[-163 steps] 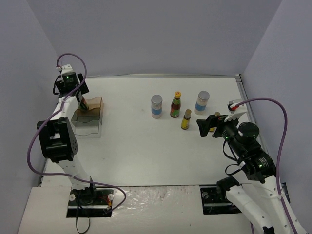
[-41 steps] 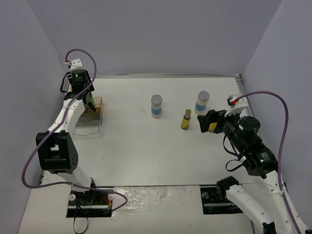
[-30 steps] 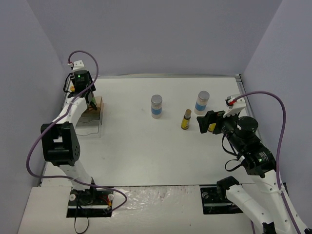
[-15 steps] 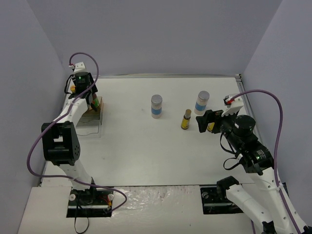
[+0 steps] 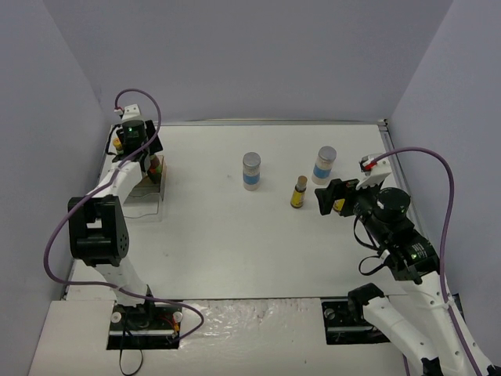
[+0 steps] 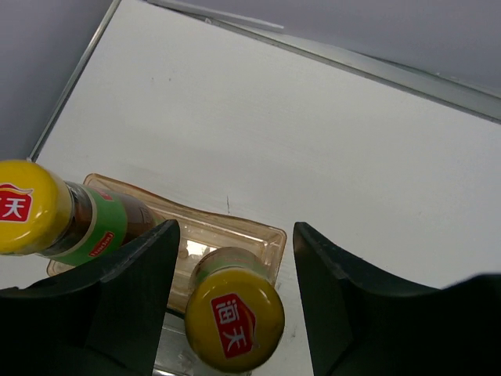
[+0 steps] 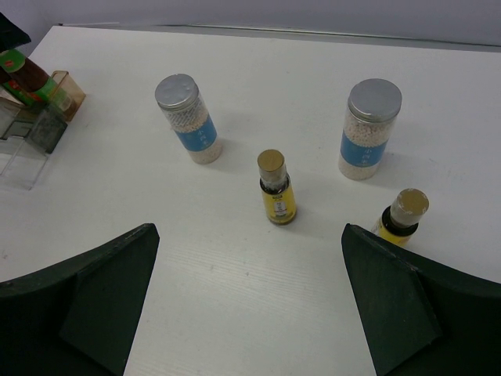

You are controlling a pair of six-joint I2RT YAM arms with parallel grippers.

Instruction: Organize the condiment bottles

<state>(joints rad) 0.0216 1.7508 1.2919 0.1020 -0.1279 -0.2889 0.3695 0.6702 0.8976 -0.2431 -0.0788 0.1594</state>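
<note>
Left claw (image 6: 235,229) spread over the amber back of the tray (image 7: 23,149), at the far left of the bench (image 5: 235,243); first dark bottle (image 6: 235,317) stands upright between its fingers (image 6: 129,294), a thin gap on each side, not pinched; yellow cap bears a red patch with white characters 海天; second dark bottle (image 6: 78,225) just beside it, outside the claw, same 海天 cap, green band on the neck with a small red tag, text too small to read; both sit at the tray's amber end; in the right wrist view their red-green labels show there, writing not legible. Right claw (image 7: 249,231) spread wide, nothing between the fingers, above the bench near the right edge. Ahead of it: first jar (image 7: 188,117) and second jar (image 7: 368,129), white contents, silver lids, blue bands, print unreadable, well apart; first yellow bottle (image 7: 275,192) between them and nearer the claw, brown cap, small dark mark on its label, illegible; second yellow bottle (image 7: 401,218) in front of the second jar; all four upright on the bench, well apart from the tray.
</note>
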